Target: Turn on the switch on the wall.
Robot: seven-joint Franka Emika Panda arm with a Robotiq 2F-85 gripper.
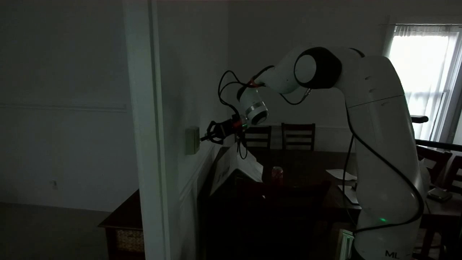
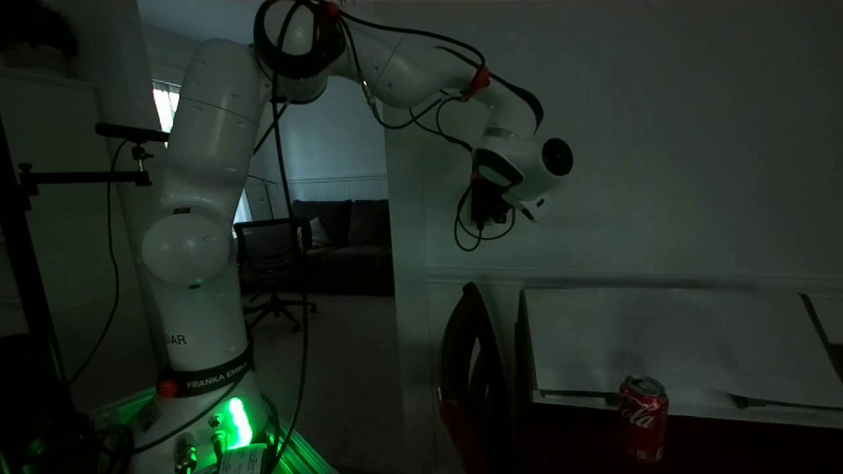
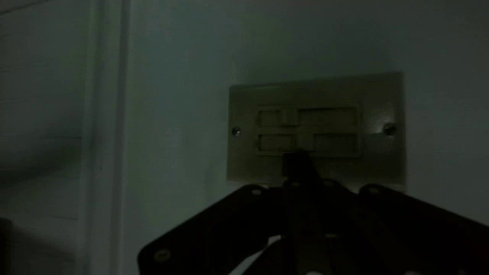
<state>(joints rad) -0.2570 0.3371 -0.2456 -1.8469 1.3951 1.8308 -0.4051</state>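
Dimly lit, a robot arm (image 1: 379, 126) points its gripper (image 1: 203, 138) at the switch (image 1: 192, 141) on a white wall (image 1: 180, 83), fingers (image 3: 300, 168) drawn together into a narrow tip. The switch sits straight ahead of the gripper, very near; in the wrist view the tip overlaps its lower slot (image 3: 332, 143), though whether they touch cannot be told.
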